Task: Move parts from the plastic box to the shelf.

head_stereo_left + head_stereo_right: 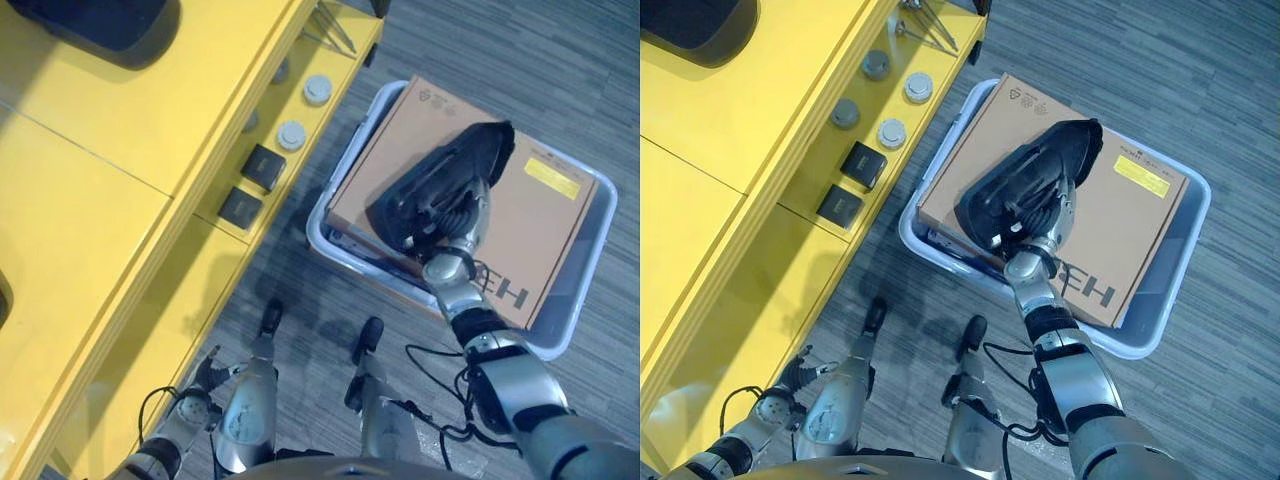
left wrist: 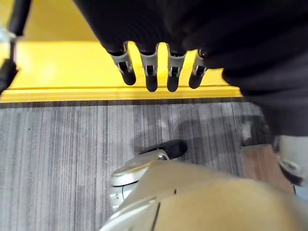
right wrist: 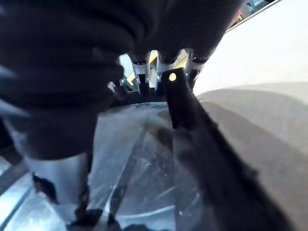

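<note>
- The floor [image 1: 560, 70] is grey, striped carpet; a yellow shelf [image 1: 110, 200] runs along the left of the scene.
- On the shelf's lower ledge lie two black square parts [image 1: 263, 167] side by side, with round grey discs [image 1: 291, 134] just beyond them toward the far end.
- A dark object [image 1: 95, 22] sits on the shelf's top at the far left.
- The plastic box [image 1: 590, 270], pale grey-blue, stands on the floor to the right of the shelf.
- A flat cardboard box [image 1: 540, 225] lies across the top of the plastic box and covers most of it; dark parts show under its near-left edge.
- The right robot hand [image 1: 440, 195] is over the cardboard box near its middle; its fingers [image 3: 142, 74] are on a dark object there, and I cannot tell whether they grip it.
- The left robot hand [image 2: 159, 67] hangs low at near left by the shelf, fingers [image 2: 150, 72] straight and relaxed, holding nothing.
</note>
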